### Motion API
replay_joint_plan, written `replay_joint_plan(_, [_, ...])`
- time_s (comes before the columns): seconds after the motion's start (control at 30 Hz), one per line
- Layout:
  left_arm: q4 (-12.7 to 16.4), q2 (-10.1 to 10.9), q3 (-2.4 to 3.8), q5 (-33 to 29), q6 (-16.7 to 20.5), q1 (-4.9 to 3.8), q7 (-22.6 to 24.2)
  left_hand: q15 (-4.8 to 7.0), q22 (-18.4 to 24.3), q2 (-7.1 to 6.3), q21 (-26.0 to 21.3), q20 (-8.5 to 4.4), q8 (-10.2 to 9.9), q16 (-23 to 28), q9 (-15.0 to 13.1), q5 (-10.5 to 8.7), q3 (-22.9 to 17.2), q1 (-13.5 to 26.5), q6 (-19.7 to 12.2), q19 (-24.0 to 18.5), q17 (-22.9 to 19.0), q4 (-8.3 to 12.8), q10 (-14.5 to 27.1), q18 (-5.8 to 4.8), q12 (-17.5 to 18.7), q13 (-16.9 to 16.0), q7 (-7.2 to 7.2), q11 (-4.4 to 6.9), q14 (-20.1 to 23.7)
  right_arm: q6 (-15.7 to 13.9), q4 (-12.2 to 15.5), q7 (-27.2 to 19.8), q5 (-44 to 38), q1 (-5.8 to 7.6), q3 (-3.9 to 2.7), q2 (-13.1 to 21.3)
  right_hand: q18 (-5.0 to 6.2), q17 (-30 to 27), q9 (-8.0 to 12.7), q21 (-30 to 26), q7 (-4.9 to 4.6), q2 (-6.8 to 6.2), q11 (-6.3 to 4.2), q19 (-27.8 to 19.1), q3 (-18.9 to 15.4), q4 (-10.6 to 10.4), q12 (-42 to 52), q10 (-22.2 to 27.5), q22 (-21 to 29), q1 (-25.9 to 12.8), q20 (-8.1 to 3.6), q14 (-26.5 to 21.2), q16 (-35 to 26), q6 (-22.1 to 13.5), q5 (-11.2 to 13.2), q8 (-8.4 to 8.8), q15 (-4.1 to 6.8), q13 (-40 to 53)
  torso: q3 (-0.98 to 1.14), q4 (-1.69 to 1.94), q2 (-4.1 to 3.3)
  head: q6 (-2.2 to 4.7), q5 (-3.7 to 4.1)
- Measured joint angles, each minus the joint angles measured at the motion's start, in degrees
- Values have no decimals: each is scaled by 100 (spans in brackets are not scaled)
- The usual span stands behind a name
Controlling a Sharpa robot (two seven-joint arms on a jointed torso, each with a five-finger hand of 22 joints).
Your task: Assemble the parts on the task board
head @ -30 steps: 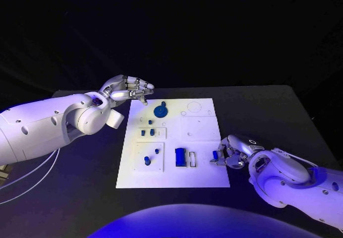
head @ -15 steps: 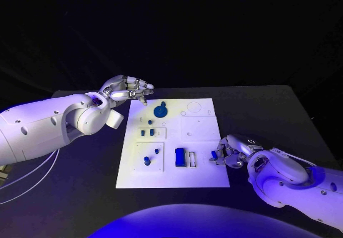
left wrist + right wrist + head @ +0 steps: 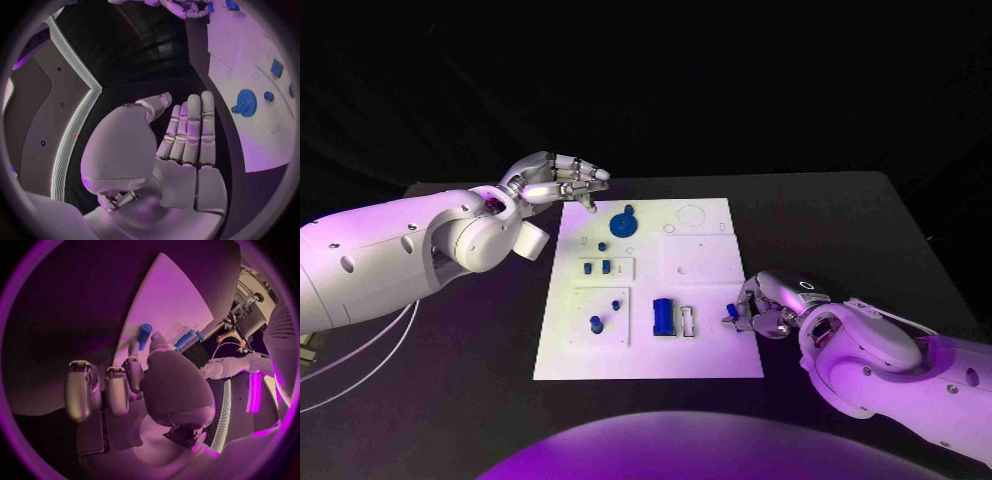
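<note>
Nearest to us, the right hand (image 3: 764,312) sits at the near right edge of the white rectangular task board (image 3: 711,350). In the right wrist view its thumb and a finger pinch a small blue cylindrical peg (image 3: 144,333), so we read it as holding that peg, tho the contact itself is partly hidden. Vs. a sec ago the hand has stayed put, peg with it; nothing on the board has shifted. We judge this as the carry-in phase: peg picked, not yet seated.

Just inboard, a dark blue rectangular block (image 3: 664,317) stands beside an empty slot frame (image 3: 688,319); a short blue pin (image 3: 597,323) stands in the near left panel.

Mid-board, two small blue pegs (image 3: 597,267) sit in their panel.

Far end: a flat blue toothed gear (image 3: 625,224) lies on the board. Beyond it the left hand (image 3: 564,180) hovers near the far left corner, fingers apart, holding nothing, unchanged in position.
</note>
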State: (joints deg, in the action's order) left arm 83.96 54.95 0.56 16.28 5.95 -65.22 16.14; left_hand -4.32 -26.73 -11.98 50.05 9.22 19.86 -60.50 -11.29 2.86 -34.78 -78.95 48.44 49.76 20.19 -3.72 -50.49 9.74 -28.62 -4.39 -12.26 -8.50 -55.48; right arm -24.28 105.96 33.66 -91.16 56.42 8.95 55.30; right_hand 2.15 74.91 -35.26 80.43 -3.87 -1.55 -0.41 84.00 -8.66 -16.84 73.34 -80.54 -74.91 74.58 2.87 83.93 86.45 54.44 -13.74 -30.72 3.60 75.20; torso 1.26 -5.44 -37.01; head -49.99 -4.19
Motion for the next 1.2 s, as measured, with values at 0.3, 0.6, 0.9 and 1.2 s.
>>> replay_joint_plan(0.3, [3,4,0,0,-1,0,-4,0,6,0,0,0,0,0,0,0,0,0,0,0,0,0,0,0,0,0,0,0,0,41,4,42,-41,2,-5,-8,0,0,0,-50,-17,6,21,0,-122,10,-70,21,0,7,0,0,0,-16,0,1,0,8,0,-2,1,0,4])
replay_joint_plan(0.6, [7,13,0,0,-1,0,-8,0,6,0,0,0,0,0,0,0,0,0,0,0,0,0,0,0,0,0,0,0,0,75,4,72,-59,5,-9,-14,0,-1,0,-72,-28,-20,21,0,-129,16,-112,21,1,32,0,0,0,-25,-1,1,0,10,-4,0,0,0,8])
replay_joint_plan(0.9, [10,17,0,2,-1,0,-11,0,6,0,0,0,0,0,0,0,0,0,0,0,0,0,0,0,0,0,0,0,0,68,3,79,-32,5,-11,-11,0,-1,0,-166,-29,-494,82,0,-251,-15,-201,82,-4,-832,0,0,0,-26,-1,1,0,-118,-5,3,0,-1,12])
replay_joint_plan(1.2, [11,20,-1,6,-1,0,-14,0,11,0,0,0,0,0,0,0,0,0,-20,0,0,0,0,0,0,0,20,0,0,68,-8,44,112,14,-19,-6,0,-1,-84,-267,-29,-860,166,0,-174,-15,-327,165,-4,-1264,0,0,0,-26,-1,1,-44,-223,-5,1,-1,-1,5])
